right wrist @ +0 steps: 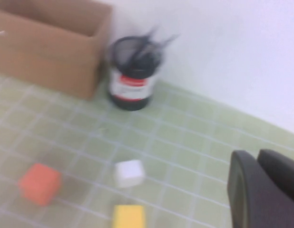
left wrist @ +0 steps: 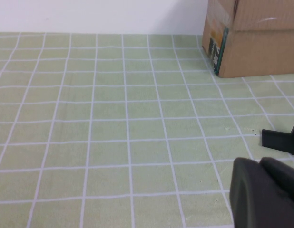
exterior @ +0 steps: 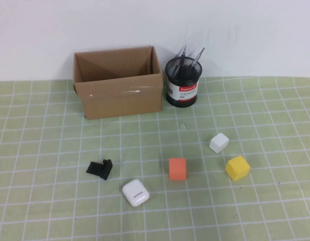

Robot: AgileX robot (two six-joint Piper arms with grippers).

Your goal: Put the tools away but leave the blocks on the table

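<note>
Apparently at final step: no tools loose on table [exterior: 275, 211]; tools upright in mesh cup [exterior: 182, 83]. Orange block [exterior: 177, 168], yellow block [exterior: 238, 167], white block [exterior: 219, 142] on mat. Left gripper [left wrist: 261, 194], right gripper [right wrist: 261, 190] closed, empty, off to table sides. Next: nothing but parking.

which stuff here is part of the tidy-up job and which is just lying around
Part of the job:
- black mesh pen cup with thin tools standing in it
- orange cube, yellow cube, white cube, staying on the green grid mat

Just lying about:
- white rounded earbud case
- black plastic bracket
- open cardboard box
</note>
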